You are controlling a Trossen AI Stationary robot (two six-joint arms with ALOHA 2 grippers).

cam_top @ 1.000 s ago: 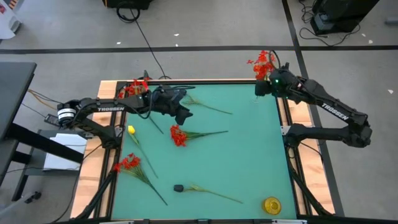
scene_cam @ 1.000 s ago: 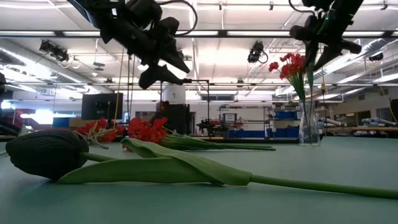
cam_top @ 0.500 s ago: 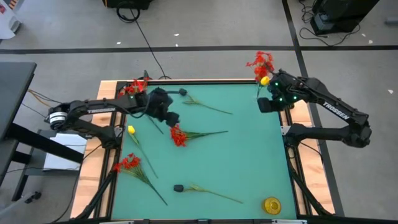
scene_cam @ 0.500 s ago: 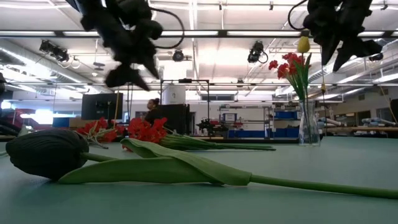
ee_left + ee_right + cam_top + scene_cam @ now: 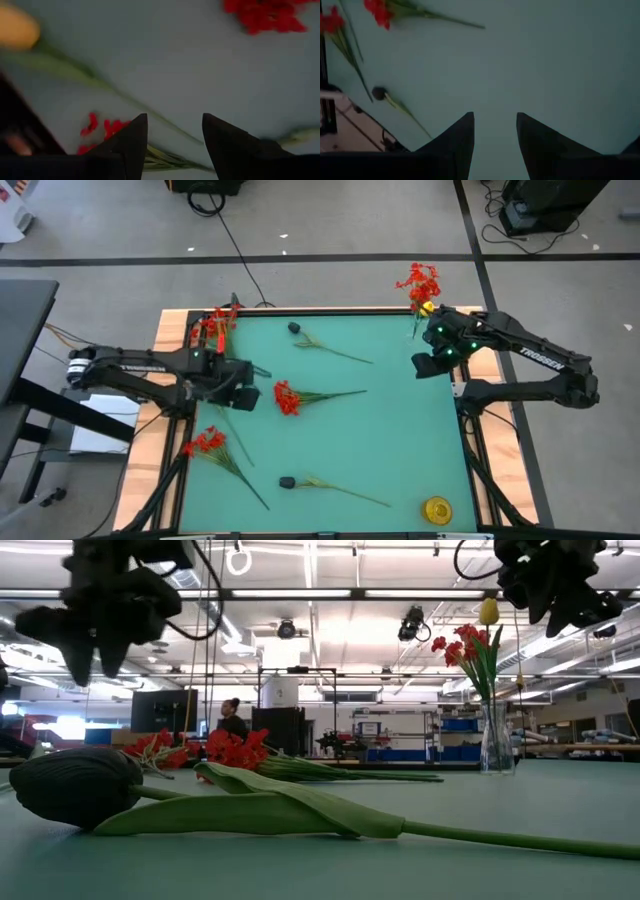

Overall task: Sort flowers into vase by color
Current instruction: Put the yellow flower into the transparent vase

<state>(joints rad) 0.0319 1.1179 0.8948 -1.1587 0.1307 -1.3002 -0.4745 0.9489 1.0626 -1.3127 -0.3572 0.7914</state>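
Green bench (image 5: 400, 430) carries scattered flowers (image 5: 287, 397); left gripper (image 5: 240, 385) and right gripper (image 5: 425, 363) hover empty, fingers parted.

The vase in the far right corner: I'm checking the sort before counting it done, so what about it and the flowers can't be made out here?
- Vase, high view: glass body only faintly visible below its red blooms, left of the right gripper.
- Yellow flower, left wrist view: blurred, cut by the edge; hidden under the left gripper from above.
- Dark-headed flower, low view: stem cut by the right edge.
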